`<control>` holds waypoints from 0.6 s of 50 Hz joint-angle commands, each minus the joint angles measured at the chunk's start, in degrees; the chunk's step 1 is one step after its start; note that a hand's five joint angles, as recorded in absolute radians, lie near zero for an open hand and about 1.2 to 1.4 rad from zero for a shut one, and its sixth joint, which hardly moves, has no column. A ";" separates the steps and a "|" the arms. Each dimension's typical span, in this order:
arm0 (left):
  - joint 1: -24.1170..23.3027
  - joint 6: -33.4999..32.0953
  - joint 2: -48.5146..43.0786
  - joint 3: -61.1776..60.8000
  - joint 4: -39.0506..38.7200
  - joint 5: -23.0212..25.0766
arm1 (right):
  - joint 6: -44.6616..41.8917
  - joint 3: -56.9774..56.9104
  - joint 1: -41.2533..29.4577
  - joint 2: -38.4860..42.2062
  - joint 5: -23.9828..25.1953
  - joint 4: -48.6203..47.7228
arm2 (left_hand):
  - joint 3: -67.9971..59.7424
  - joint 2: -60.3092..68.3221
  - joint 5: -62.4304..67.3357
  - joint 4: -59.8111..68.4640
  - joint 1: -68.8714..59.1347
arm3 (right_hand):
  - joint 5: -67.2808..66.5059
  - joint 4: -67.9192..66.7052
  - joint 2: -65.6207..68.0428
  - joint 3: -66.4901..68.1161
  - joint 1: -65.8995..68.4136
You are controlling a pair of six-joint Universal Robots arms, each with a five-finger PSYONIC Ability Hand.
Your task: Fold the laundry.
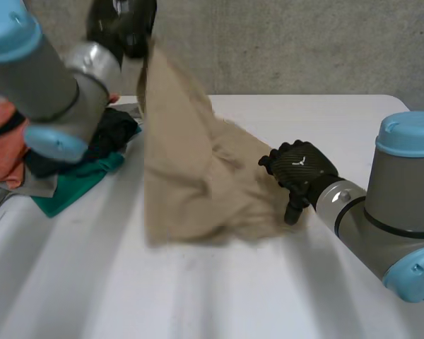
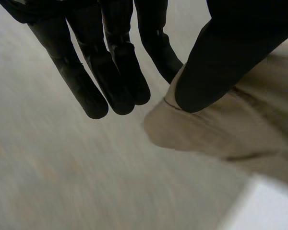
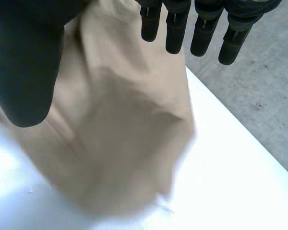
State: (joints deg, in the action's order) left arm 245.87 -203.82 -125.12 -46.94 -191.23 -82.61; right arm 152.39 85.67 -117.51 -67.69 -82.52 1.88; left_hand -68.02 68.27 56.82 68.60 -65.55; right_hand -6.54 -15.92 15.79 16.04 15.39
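Beige cloth (image 1: 191, 176) hangs in a tall, crumpled drape from the left hand (image 1: 124, 25), which is raised well above the white table (image 1: 198, 296). The lower part of the cloth rests bunched on the tabletop and spreads across to the right hand (image 1: 300, 169).

A small white mark sits on the back of the right hand, too small to read.

In the left wrist view the left hand's fingers (image 2: 120, 81) point down, nearly straight and close together. Its thumb (image 2: 216, 67) presses a folded upper edge of the cloth against the nearest finger, so that edge is pinched.

The right hand is low at the cloth's right edge, just above the table, with its palm turned toward the fabric. In the right wrist view its fingertips (image 3: 175, 28) and thumb (image 3: 24, 72) stand well apart. The cloth runs through the wide gap under the palm, and the fingertips are clear of it, so the hand is spread and not clamped.

A pile of clothes (image 1: 56, 155) in orange, black, teal and grey lies on the table behind the left arm (image 1: 49, 78), apart from the beige cloth.
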 commanded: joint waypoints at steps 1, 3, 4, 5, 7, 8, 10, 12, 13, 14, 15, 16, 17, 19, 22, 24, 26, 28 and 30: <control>-7.94 23.88 0.94 4.67 2.00 10.52 | 0.45 -2.17 3.25 0.01 -0.80 -0.21 | -11.98 11.73 13.18 11.40 -14.45 | -2.71 -3.34 3.46 3.21 3.86; -10.48 28.45 -0.37 1.44 4.80 15.87 | 0.71 -3.22 5.00 0.01 -1.15 -0.21 | -11.98 11.73 13.18 11.40 -14.45 | -2.71 -3.34 3.46 3.21 3.86; -11.11 29.26 -0.99 -0.24 5.69 17.30 | 0.80 -3.49 5.53 0.01 -1.15 -0.21 | -11.98 11.73 13.18 11.40 -14.45 | -2.54 -3.17 3.30 3.05 3.70; -11.72 29.61 -1.43 -2.00 6.39 18.61 | 0.89 -3.84 6.06 0.01 -1.15 -0.21 | -11.98 11.73 13.18 11.40 -14.45 | -2.38 -3.00 3.13 2.88 3.53; -12.87 28.48 -2.84 -6.91 8.41 21.34 | 0.97 -4.80 7.64 0.10 -1.15 -0.21 | -11.98 11.73 13.18 11.40 -14.45 | -2.21 -2.83 2.96 2.71 3.36; -13.13 27.52 -3.37 -8.42 8.68 21.87 | 0.98 -5.07 8.08 0.27 -1.15 -0.21 | -7.67 7.42 8.87 7.09 -10.13 | -2.04 -2.67 2.79 2.54 3.19; -13.49 25.23 -4.16 -10.97 9.03 23.19 | 0.98 -5.60 8.96 0.36 -1.15 -0.21 | 17.97 -18.22 -16.77 -18.55 15.50 | -1.70 -2.33 2.46 2.21 2.86; -13.58 20.14 -4.34 -13.96 9.47 24.16 | 0.80 -6.12 9.84 0.36 -1.15 0.14 | 54.51 -54.76 -53.31 -55.09 52.05 | -1.20 -1.82 1.95 1.70 2.35; -13.40 15.95 -3.47 -15.27 9.65 24.25 | 0.80 -6.21 10.11 0.45 -0.98 0.23 | 58.02 -58.27 -56.82 -58.60 55.55 | -0.86 -1.49 1.62 1.37 2.02; -13.23 13.90 -2.76 -15.72 9.83 23.99 | 0.80 -6.21 10.11 0.45 -0.89 0.23 | 58.02 -58.27 -56.82 -58.60 55.55 | -0.69 -1.32 1.45 1.20 1.85; -12.88 12.23 -1.80 -16.16 10.18 23.38 | 0.89 -6.13 10.11 0.45 -0.80 0.23 | 58.02 -58.27 -56.82 -58.60 55.55 | -0.53 -1.15 1.28 1.03 1.68; -11.57 9.52 0.73 -16.86 10.96 21.37 | 0.80 -5.87 9.94 0.45 -0.63 0.23 | 58.02 -58.27 -56.82 -58.60 55.55 | -0.69 -1.32 1.44 1.19 1.84; -10.77 8.88 2.15 -17.30 11.49 19.70 | 0.80 -5.69 9.85 0.45 -0.54 0.23 | 58.02 -58.27 -56.82 -58.60 55.55 | -0.69 -1.32 1.45 1.19 1.84; -9.45 8.44 4.97 -18.10 12.63 15.75 | 0.71 -5.08 9.23 0.10 -0.19 0.23 | 58.02 -58.27 -56.82 -58.60 55.55 | -0.69 -1.32 1.45 1.19 1.84; -6.99 8.08 8.75 -20.38 14.57 6.69 | 0.54 -3.32 7.21 -0.08 0.87 0.31 | 58.02 -58.27 -56.82 -58.60 55.55 | -1.19 -1.82 1.95 1.70 2.35; -5.41 7.91 10.77 -23.26 15.97 1.26 | 0.01 -1.66 5.11 -0.69 2.18 0.49 | 58.02 -58.27 -56.82 -58.60 55.55 | -2.20 -2.82 2.95 2.70 3.35; -4.35 7.47 11.92 -25.82 16.85 -1.75 | -0.87 -0.51 4.14 -0.96 3.24 0.93 | 58.02 -58.27 -56.82 -58.60 55.55 | -3.21 -3.83 3.96 3.71 4.36; -2.69 6.42 13.67 -30.37 17.73 -4.03 | -2.79 1.33 2.91 -0.96 4.73 1.63 | 58.02 -58.27 -56.82 -58.60 55.55 | -6.39 -7.01 7.14 6.89 7.54; -1.63 5.45 14.82 -33.64 18.00 -4.05 | -4.38 2.39 2.46 -0.70 5.44 1.98 | 58.02 -58.27 -56.82 -58.60 55.55 | -8.09 -8.71 8.84 8.59 9.24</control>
State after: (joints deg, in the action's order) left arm 240.60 -196.79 -114.25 -71.11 -175.17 -80.89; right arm 151.96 84.18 -112.25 -68.33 -80.05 2.60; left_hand -12.11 11.66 2.55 11.35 -10.84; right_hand -7.14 -16.74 16.63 16.85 16.32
